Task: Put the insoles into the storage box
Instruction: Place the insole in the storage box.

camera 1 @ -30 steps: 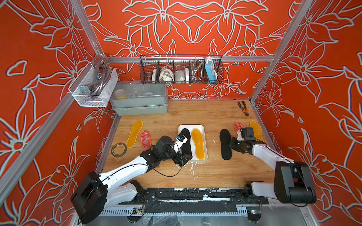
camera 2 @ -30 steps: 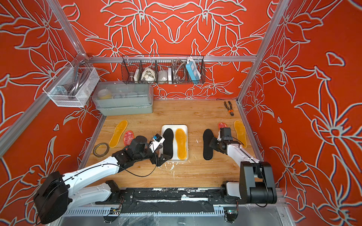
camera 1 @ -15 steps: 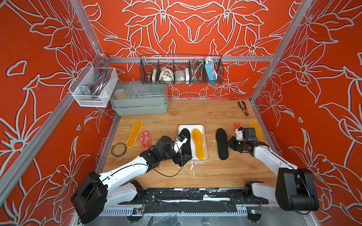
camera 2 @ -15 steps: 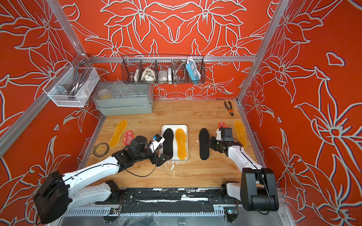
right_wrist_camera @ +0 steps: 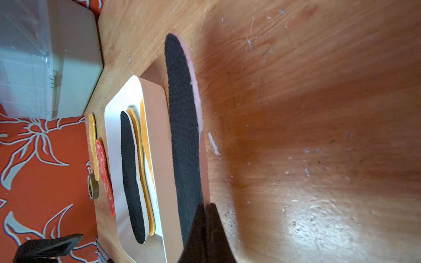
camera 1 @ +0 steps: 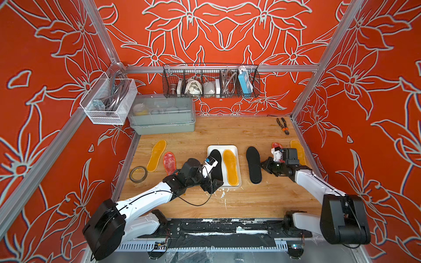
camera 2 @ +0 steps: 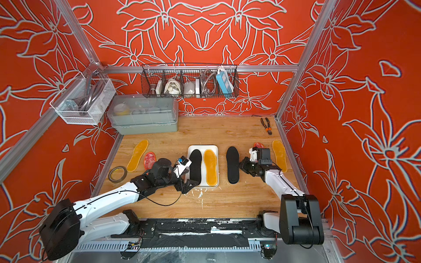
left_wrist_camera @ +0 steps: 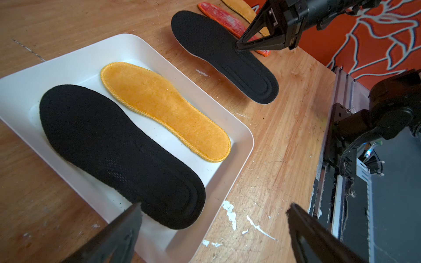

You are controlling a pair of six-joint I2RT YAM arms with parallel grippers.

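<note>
The white storage box (camera 1: 222, 147) lies mid-table with a black insole (camera 1: 217, 164) and a yellow insole (camera 1: 230, 167) side by side inside it. My right gripper (camera 1: 262, 164) is shut on the long edge of a second black insole (camera 1: 253, 165), low over the wood just right of the box. The closed fingertips (right_wrist_camera: 206, 206) pinch that edge. My left gripper (left_wrist_camera: 214, 206) stands open and empty at the box's near left corner. A yellow insole (camera 1: 156, 154) and a red insole (camera 1: 169, 162) lie at left. Another yellow insole (camera 1: 298, 150) and a red insole (camera 1: 276, 145), half hidden by my wrist, lie at right.
A grey-green container with a clear lid (camera 1: 163, 118) stands at the back left. A tape roll (camera 1: 138, 174) lies by the left edge and pliers (camera 1: 283, 126) at the back right. A wire basket (camera 1: 210, 83) hangs on the back wall, a mesh basket (camera 1: 109, 102) on the left wall.
My right gripper has carried the black insole leftward, closer to the storage box. The left arm has stayed where it was.
</note>
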